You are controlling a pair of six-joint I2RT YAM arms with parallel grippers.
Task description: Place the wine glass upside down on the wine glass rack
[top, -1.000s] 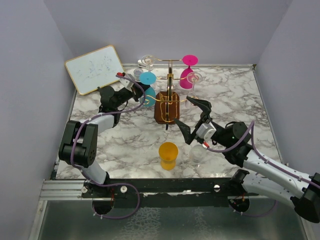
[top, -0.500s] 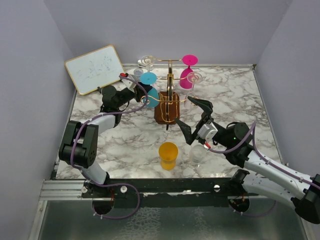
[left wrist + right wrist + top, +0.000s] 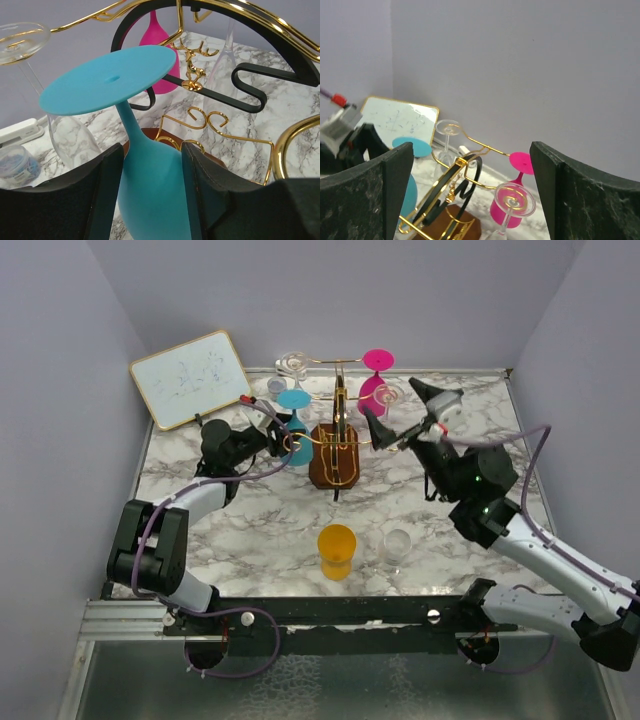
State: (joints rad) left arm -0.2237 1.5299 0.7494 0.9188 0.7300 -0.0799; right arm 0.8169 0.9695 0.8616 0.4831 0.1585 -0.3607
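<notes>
Flanking the bowl of the blue wine glass (image 3: 150, 200), the left pincer (image 3: 151, 148) stands partly wide.

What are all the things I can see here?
Rack: one, gold with brown base, middle back of table.
Blue glass: one, hanging upside down on rack's left.
Pink glass: one, hanging on rack's back right.
Clear glasses: three, two hanging on rack, one standing at table front.
Cup: one, orange, table front.
Whiteboard: one, white, leaning at back left.
Table: one, marble.
Left end effector: black, fingers either side of blue glass.
Right end effector: black, open, by rack's right.
</notes>
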